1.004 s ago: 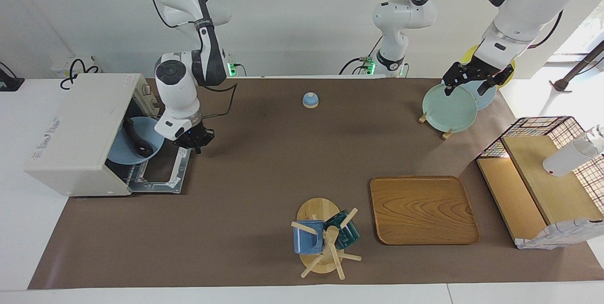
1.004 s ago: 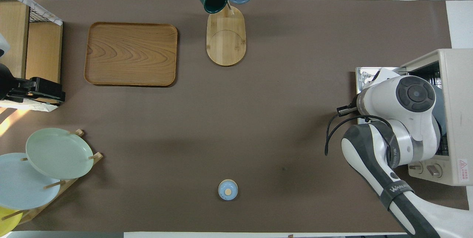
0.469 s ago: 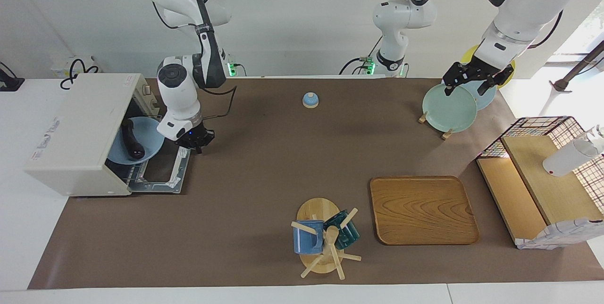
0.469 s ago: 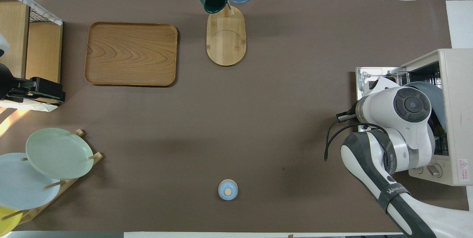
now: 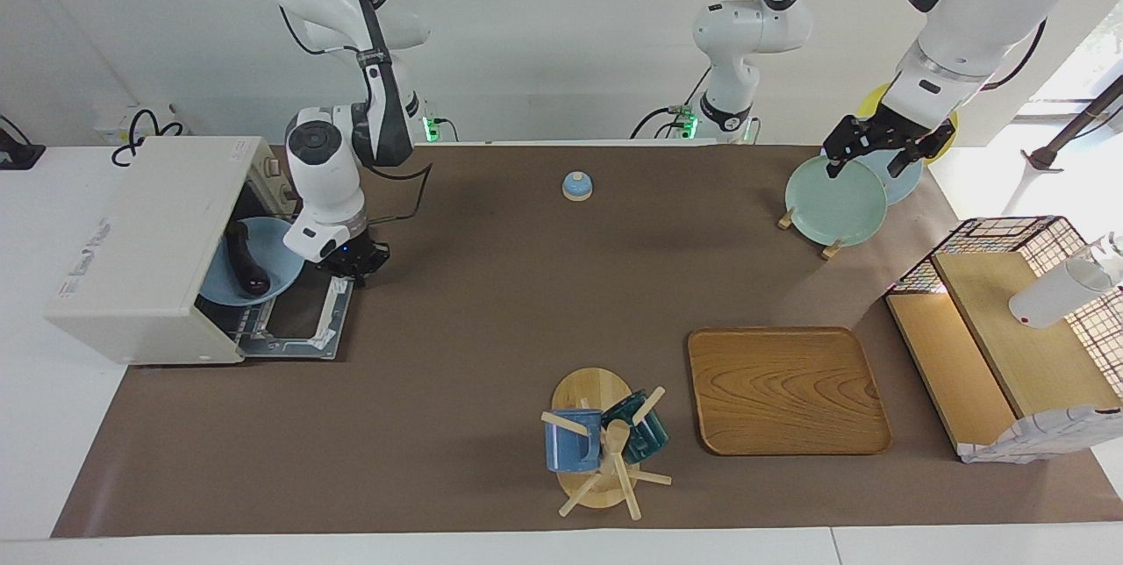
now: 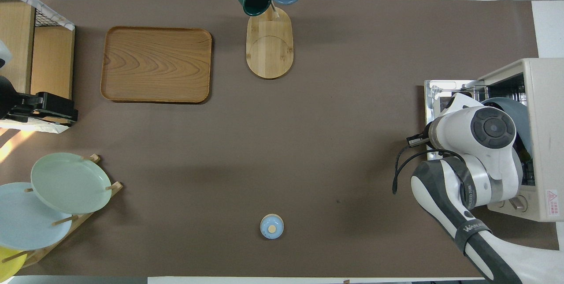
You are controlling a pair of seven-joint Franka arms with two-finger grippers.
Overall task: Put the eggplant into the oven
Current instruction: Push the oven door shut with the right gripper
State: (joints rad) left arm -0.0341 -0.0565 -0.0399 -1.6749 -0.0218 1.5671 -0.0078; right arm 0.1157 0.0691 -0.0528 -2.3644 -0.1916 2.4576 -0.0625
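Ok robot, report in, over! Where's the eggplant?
Eggplant on blue plate inside oven, door down. Right gripper shut, empty, over the door. Left gripper open, waiting beside the plate rack. Nothing in the way.

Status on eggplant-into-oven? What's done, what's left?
Done: the eggplant lies on a blue plate in the oven. In hand: nothing; the right gripper hangs shut over the open door's edge, and the left gripper waits open beside the plate rack. Left: plate overhangs the oven mouth; door not shut.
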